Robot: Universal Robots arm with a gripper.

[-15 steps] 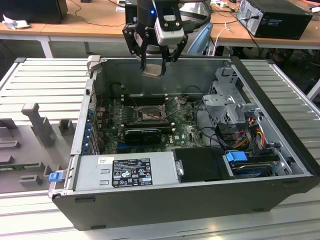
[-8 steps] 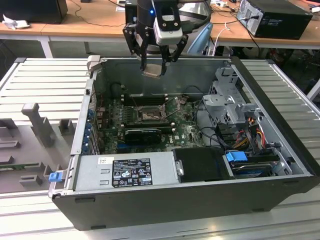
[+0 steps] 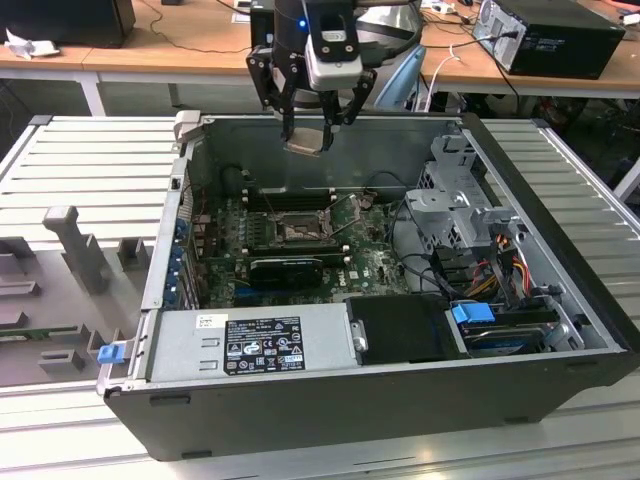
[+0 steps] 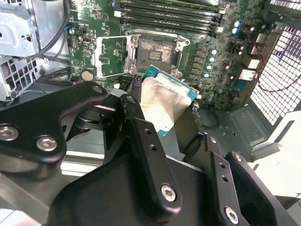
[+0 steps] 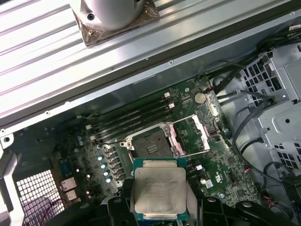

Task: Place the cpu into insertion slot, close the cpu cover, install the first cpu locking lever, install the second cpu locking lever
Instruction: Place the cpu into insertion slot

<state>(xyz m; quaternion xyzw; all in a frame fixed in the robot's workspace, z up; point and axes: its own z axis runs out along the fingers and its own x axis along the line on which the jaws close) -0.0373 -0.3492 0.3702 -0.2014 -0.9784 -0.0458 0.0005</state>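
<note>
My gripper (image 3: 310,128) hangs above the open computer case, over its back wall, shut on the cpu (image 3: 307,140). The cpu's pale silver face shows between the black fingers in both wrist views (image 4: 164,101) (image 5: 159,188). Below it on the green motherboard lies the insertion slot (image 3: 297,232), a black-framed square with a dull centre and nothing in it (image 4: 157,52) (image 5: 150,146). The cpu cover (image 5: 195,134) is swung open beside the slot and shows its window (image 4: 113,56). The cpu is well above the slot and apart from it.
A black ribbed heatsink block (image 3: 285,268) sits just in front of the slot, and memory slots (image 3: 285,200) lie behind it. A drive cage (image 3: 455,200) with cables stands at the exterior view's right. The power supply (image 3: 255,345) fills the case's front.
</note>
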